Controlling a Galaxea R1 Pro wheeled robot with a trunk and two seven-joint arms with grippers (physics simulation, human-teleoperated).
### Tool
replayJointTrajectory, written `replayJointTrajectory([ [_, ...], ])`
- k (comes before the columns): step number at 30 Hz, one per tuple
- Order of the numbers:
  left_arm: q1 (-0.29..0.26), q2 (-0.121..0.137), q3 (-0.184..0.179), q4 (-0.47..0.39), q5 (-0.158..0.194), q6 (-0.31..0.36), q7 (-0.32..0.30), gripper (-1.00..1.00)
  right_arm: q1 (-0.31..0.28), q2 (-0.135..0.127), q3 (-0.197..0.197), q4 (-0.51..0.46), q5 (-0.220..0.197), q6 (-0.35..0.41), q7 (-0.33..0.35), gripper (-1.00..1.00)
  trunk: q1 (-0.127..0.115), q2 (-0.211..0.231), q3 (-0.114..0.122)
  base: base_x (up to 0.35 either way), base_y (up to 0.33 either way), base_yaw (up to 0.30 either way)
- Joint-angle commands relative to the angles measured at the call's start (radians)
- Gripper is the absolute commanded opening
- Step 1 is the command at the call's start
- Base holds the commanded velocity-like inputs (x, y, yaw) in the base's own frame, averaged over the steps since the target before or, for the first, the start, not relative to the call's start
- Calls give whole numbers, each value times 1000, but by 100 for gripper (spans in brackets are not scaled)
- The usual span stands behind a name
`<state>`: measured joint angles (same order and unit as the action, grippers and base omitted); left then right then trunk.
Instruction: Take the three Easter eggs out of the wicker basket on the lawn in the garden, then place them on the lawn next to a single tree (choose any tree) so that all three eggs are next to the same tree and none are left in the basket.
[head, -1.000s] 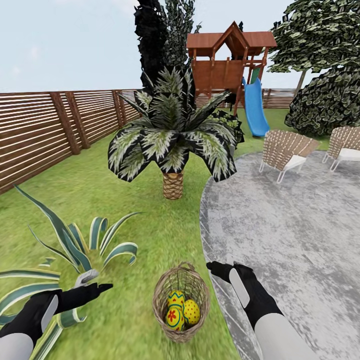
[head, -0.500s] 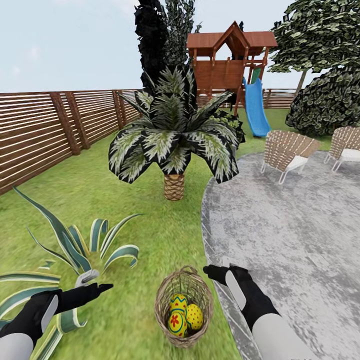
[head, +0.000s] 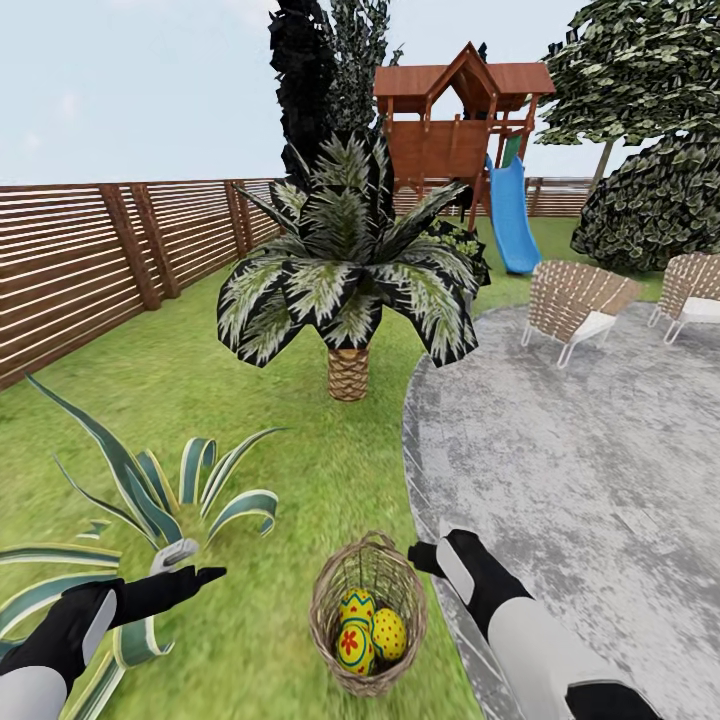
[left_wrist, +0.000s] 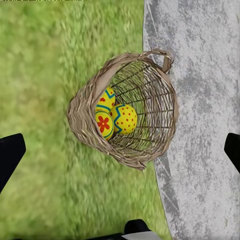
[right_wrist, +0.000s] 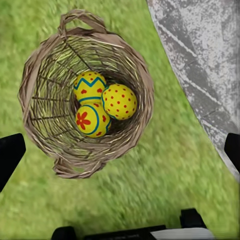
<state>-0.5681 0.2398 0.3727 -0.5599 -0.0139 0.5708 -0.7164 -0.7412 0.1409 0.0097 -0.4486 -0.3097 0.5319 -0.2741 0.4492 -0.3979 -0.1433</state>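
Three Easter eggs (head: 365, 625) sit clustered deep in the wicker basket (head: 330, 590) on the lawn (head: 260, 450), beside the paving; the right gripper (head: 432, 553), fingers spread apart, hovers at the basket's 2 o'clock, plainly the nearer, while the left gripper (head: 190, 565), also spread, waits well off at 9 o'clock

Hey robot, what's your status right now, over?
Both grippers open and empty, left gripper off to the side, right gripper by the basket. Three eggs inside it. Nothing blocking.
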Motion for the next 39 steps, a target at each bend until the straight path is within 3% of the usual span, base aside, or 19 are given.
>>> replayJointTrajectory([
  [1, -1, -1, 5, 0, -2, 8, -5, 100, -1, 0, 1, -1, -10, 4, -9, 100, 1, -2, -2, 77, 36, 0],
  [30, -1, 0, 6, 0, -3, 8, -4, 100, -1, 3, 5, -5, -11, -47, 1, 100, 1, -2, -2, 80, 12, 0],
  [39, -1, 0, 7, 0, -3, 8, -4, 100, -1, 3, 6, -6, -11, -47, 1, 100, 1, -2, -2, 219, -83, 0],
])
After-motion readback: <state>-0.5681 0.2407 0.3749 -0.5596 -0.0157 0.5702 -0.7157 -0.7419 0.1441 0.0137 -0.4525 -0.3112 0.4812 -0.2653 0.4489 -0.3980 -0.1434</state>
